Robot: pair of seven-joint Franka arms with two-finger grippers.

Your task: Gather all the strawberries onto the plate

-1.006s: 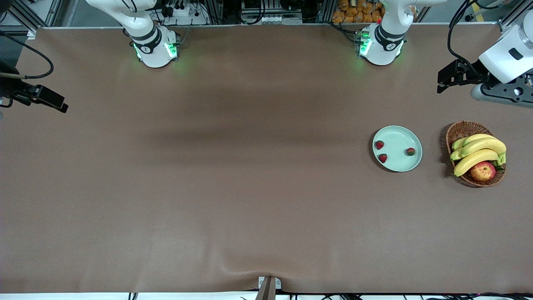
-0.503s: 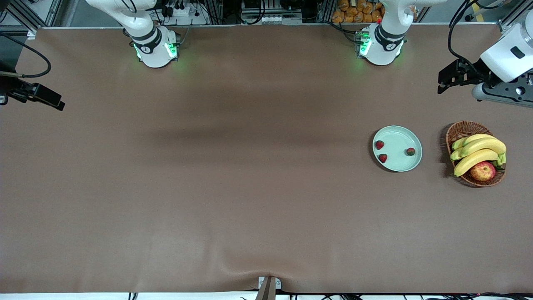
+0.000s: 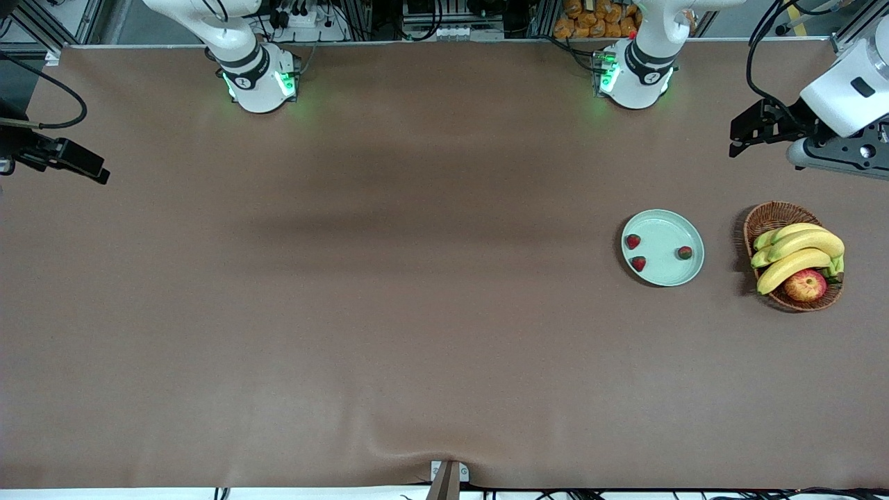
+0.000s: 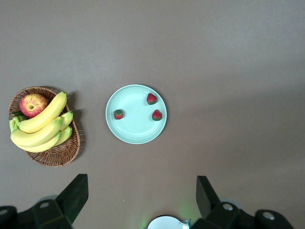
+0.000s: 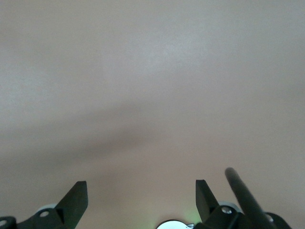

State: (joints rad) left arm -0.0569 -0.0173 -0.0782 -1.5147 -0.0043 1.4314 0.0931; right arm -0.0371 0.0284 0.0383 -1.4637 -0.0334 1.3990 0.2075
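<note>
Where the brown matte table (image 3: 417, 312) nears the left arm's end sits the plate (image 3: 663, 267), round, shallow, pale mint, smooth with a raised rim; on it lie three strawberries (image 3: 633, 242) (image 3: 638, 263) (image 3: 685, 253), small, red, green-capped, none touching. Just beside it, toward the left arm's end: oval brown wicker basket (image 3: 771, 217) holding curved yellow bananas (image 3: 799, 253) and a rounded red-yellow apple (image 3: 806, 285). Left gripper (image 4: 140, 198): raised over bare table near that end, fingers wide apart, holding nothing. Right gripper (image 5: 140, 198): over bare table at the right arm's end, fingers likewise spread, waiting
</note>
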